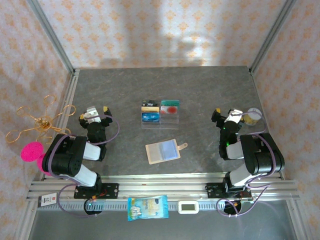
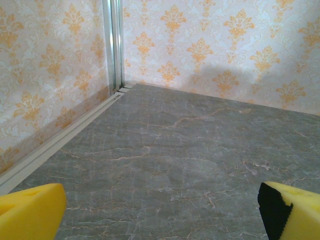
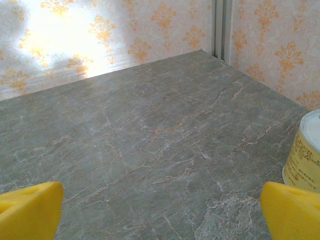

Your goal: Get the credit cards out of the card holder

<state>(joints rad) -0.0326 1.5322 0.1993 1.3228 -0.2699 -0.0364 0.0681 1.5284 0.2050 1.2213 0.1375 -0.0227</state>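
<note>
Left gripper hangs released, its yellow fingers spread wide over bare bench with nothing between them. The right gripper is just as slack and empty, with a small can standing just off its right finger.

The card holder lies between the two grippers, to the left gripper's right and the right gripper's left, a little nearer the arm bases than either. It is spread open and flat, blue-grey inside up, snap tab pointing toward the right gripper. That probably leaves the pockets reachable from above, one arm pinning while the other pulls.

Beyond the holder, coloured credit cards sit in a clear acrylic rack. Whether any card remains in the pockets is too small to tell.
</note>
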